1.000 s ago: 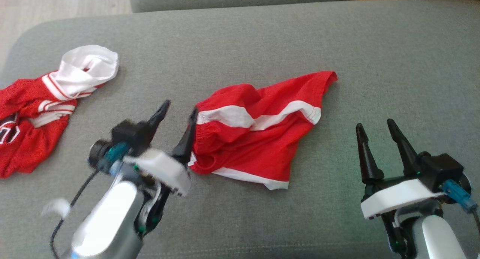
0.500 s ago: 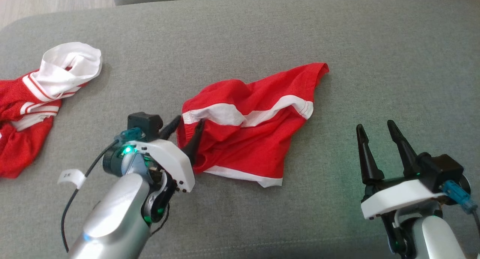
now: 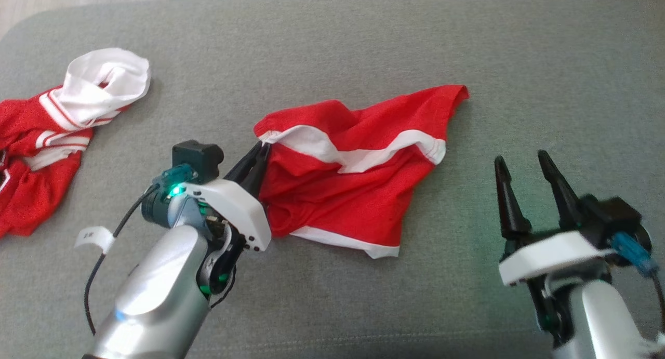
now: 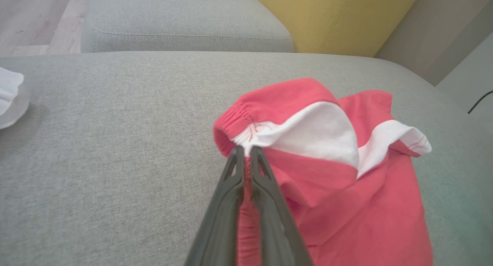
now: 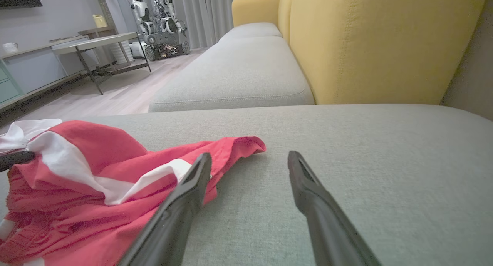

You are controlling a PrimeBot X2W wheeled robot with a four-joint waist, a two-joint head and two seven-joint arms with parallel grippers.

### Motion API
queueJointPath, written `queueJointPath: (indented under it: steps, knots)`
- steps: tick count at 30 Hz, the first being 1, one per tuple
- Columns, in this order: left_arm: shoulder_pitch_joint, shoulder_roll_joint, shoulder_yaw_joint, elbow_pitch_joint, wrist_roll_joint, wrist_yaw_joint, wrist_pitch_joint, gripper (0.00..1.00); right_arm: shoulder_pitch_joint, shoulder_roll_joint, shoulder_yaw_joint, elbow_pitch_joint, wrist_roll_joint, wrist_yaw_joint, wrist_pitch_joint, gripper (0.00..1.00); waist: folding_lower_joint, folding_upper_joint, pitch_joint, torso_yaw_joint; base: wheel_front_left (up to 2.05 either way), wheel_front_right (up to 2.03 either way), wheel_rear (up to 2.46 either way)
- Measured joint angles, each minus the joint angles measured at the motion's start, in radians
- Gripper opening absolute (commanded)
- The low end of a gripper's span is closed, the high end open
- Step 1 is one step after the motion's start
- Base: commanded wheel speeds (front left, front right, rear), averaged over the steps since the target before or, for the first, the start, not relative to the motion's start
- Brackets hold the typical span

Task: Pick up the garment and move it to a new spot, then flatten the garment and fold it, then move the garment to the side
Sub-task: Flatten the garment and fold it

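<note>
The left hand is clamped tight on the garment. Its two dark fingers are pressed together, with red cloth caught between them. In the left wrist view the left hand bites the gathered waistband edge of the garment, right where a white stripe meets the red band. The cloth near the grip rises in a soft hump.

From that corner the garment spreads toward 3 o'clock across the middle of the grey sofa cushion. It is rumpled, red with white stripes and a white hem, and one pointed end reaches toward 2 o'clock.

The right hand sits at 4 o'clock in the head view, well apart from the cloth. Its fingers are spread wide and hold nothing. In the right wrist view the right hand points over bare cushion, with the garment off at 9 o'clock.

A second piece, a red-and-white jersey, lies crumpled at 9 o'clock of the head view, apart from the garment. A yellow backrest stands beyond the cushion at 1 o'clock in the right wrist view.
</note>
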Motion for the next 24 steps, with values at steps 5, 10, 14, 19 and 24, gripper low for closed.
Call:
queueJointPath:
  steps: [5, 10, 14, 19, 24]
  knots:
    - [-0.017, -0.006, -0.011, -0.007, 0.010, 0.001, -0.008, 0.00, -0.082, -0.001, 0.050, 0.086, -0.011, 0.000, 0.002, 1.00, 0.0000, 0.0000, 0.018, 0.024, 0.00, 0.00, 0.00]
    - [-0.039, -0.017, -0.027, -0.007, 0.017, 0.000, -0.018, 0.00, -0.142, -0.001, 0.124, 0.193, -0.013, 0.000, 0.004, 1.00, 0.0000, 0.0000, 0.037, 0.053, 0.00, 0.00, 0.00]
    - [-0.041, -0.025, -0.031, -0.001, 0.017, 0.000, -0.027, 0.00, -0.177, -0.002, 0.140, 0.263, -0.024, 0.000, 0.001, 1.00, 0.0000, 0.0000, 0.050, 0.067, 0.00, 0.00, 0.00]
    - [-0.048, -0.030, -0.034, 0.003, 0.017, -0.005, -0.041, 0.00, -0.218, -0.002, 0.128, 0.324, -0.029, 0.000, 0.000, 0.00, 0.0000, 0.0000, 0.063, 0.072, 0.00, 0.00, 0.00]
    - [-0.064, -0.028, -0.032, 0.003, 0.023, -0.007, -0.064, 0.00, -0.246, -0.002, 0.106, 0.362, -0.031, 0.000, -0.001, 0.00, 0.0000, 0.0000, 0.073, 0.068, 0.00, 0.00, 0.00]
